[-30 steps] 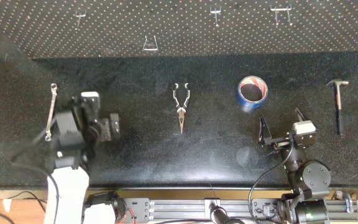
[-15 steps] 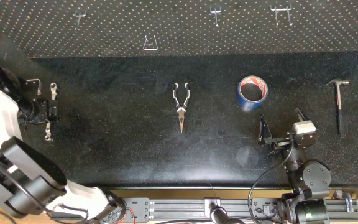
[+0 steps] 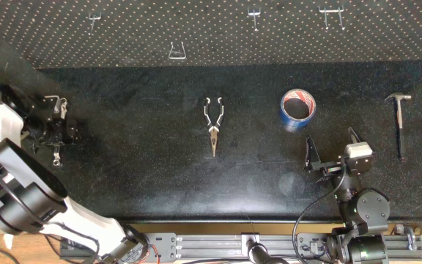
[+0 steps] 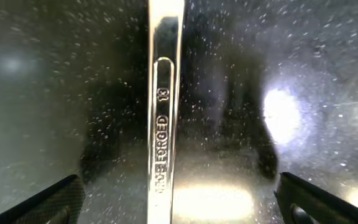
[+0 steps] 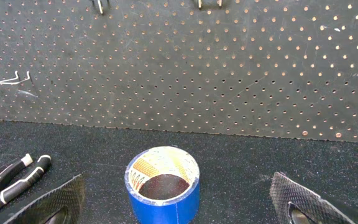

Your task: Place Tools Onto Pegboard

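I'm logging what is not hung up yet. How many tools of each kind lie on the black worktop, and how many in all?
Wrench: 1
Pliers: 1
Tape roll: 1
Hammer: 1
Total: 4

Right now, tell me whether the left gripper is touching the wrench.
Apart. The left wrist view shows the wrench lying between the fingers of the open left gripper, with bare mat on both sides.
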`<action>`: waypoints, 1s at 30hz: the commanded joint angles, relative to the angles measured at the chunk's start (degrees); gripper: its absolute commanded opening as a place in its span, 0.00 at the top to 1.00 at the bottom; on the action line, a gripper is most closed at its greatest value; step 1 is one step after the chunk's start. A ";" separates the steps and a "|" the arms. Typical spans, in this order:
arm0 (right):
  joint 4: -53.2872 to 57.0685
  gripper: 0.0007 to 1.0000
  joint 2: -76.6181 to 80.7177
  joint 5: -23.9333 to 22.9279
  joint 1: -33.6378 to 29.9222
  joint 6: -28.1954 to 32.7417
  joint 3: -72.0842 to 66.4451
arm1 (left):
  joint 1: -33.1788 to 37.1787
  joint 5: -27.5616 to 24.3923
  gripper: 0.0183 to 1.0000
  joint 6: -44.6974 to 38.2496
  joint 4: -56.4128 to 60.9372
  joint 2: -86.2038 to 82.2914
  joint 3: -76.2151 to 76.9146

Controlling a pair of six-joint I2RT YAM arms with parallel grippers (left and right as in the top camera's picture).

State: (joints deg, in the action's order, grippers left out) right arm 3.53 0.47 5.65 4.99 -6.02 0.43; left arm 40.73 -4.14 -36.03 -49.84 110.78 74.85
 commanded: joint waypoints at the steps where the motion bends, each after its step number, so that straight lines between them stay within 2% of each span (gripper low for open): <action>1: 0.26 0.02 -0.42 -0.50 0.42 -0.83 -0.20 | 0.52 -0.83 0.01 -0.90 0.33 2.56 1.33; 2: 0.26 0.02 -0.42 -0.50 0.42 -0.81 -0.20 | 0.50 -0.79 0.00 -0.90 0.15 3.02 1.33; 3: 0.26 0.03 -0.42 -0.50 0.42 -0.83 -0.20 | 0.50 -0.66 0.05 -0.90 0.15 3.06 1.33; 4: 0.26 0.03 -0.42 -0.50 0.42 -0.83 -0.20 | 0.50 -0.42 0.42 -0.90 -0.33 3.06 1.33; 5: 0.26 0.02 -0.42 -0.50 0.42 -0.83 -0.20 | 0.50 -0.42 0.58 -0.90 -0.94 3.06 1.33; 8: 0.26 0.02 -0.42 -0.50 0.42 -0.83 -0.20 | 0.52 -0.39 0.78 -0.90 -3.56 3.06 1.29; 11: 0.26 0.02 -0.42 -0.50 0.42 -0.83 -0.20 | 0.50 2.34 0.97 -0.66 -4.90 3.06 1.20; 16: 0.26 0.02 -0.42 -0.50 0.42 -0.81 -0.20 | 0.44 2.60 0.99 1.29 -6.54 2.01 1.20; 20: 0.26 0.02 -0.42 -0.50 0.42 -0.81 -0.20 | 0.46 1.88 0.99 1.29 -2.54 -14.97 1.20; 23: 0.26 0.02 -0.42 -0.50 0.42 -0.83 -0.20 | 0.02 -6.78 0.99 6.78 2.12 -28.57 -0.68; 24: 0.26 0.02 -0.42 -0.50 0.42 -0.81 -0.20 | -2.75 -7.04 0.99 12.15 10.64 -34.75 -6.97; 25: 0.26 0.02 -0.42 -0.50 0.42 -0.83 -0.20 | -7.58 -6.99 0.99 13.81 17.81 -39.87 -14.40; 27: 0.26 0.02 -0.42 -0.50 0.42 -0.83 -0.20 | -15.30 -6.86 0.99 17.73 24.17 -44.70 -21.51; 30: 0.26 0.02 -0.42 -0.50 0.42 -0.81 -0.20 | -26.69 -6.58 0.99 23.80 29.18 -45.64 -22.91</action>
State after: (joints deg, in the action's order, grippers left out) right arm 3.60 0.43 5.65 4.99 -6.02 0.47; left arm 19.18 -10.57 -16.93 -23.38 66.43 51.88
